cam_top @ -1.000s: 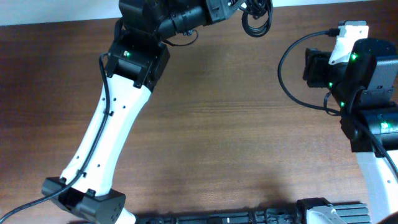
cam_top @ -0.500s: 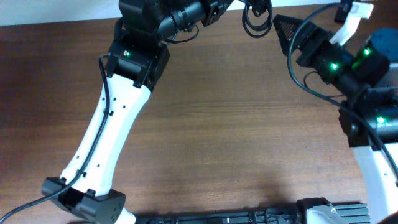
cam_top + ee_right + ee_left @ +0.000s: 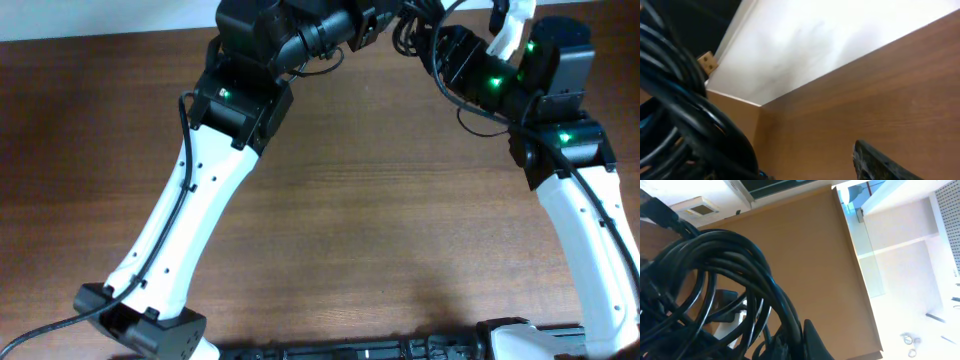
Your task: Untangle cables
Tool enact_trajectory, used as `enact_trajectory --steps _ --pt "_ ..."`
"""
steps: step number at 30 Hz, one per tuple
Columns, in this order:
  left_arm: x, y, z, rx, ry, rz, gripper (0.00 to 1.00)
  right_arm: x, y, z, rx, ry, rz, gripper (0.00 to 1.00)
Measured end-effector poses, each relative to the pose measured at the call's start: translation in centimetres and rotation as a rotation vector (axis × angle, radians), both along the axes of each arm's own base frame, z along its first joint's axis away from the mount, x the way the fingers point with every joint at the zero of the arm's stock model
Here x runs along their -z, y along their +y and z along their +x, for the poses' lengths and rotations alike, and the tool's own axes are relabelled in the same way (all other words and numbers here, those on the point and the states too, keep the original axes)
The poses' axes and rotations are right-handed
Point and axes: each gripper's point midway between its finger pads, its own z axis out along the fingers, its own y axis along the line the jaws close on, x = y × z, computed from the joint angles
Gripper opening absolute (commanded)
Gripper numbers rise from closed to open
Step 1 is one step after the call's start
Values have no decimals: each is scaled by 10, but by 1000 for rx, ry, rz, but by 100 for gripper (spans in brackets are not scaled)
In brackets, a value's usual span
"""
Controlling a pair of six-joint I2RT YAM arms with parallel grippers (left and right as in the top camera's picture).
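With cables (image 3: 735,242) clamped in the left gripper (image 3: 395,18), only one should be teased out by the right gripper (image 3: 437,40) (part open).

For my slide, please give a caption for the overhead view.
Left gripper holds the looped black cables at the table's far edge; right gripper close beside them.

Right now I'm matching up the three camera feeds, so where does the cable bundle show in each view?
Overhead: the cable bundle sits at the top edge, right of centre.
Left wrist: the cable bundle fills the left half, close up.
Right wrist: the cable bundle runs down the left edge.
Shared landmark: a brown surface, seen behind the bundle in both wrist views.
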Motion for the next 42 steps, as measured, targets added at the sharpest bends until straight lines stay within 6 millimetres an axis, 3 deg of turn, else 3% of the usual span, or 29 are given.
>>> enact_trajectory --steps 6,12,20,28,33,42 --pt "2 -2 -3 22 3 6 0 8 -29 12 184 14 -79 69" --pt "4 -6 -2 66 -13 -7 0 22 -57 9 308 49 -236 74" --pt "2 3 -2 124 -57 -15 0 20 -76 7 344 3 -455 74" --pt "-1 27 0 171 -130 0 0 9 -79 3 276 -90 -661 74" --pt "0 44 0 201 -235 46 0 -8 -83 -7 233 -171 -802 74" --pt "7 52 -22 287 -664 169 0 -25 -87 -23 167 -269 -1010 73"
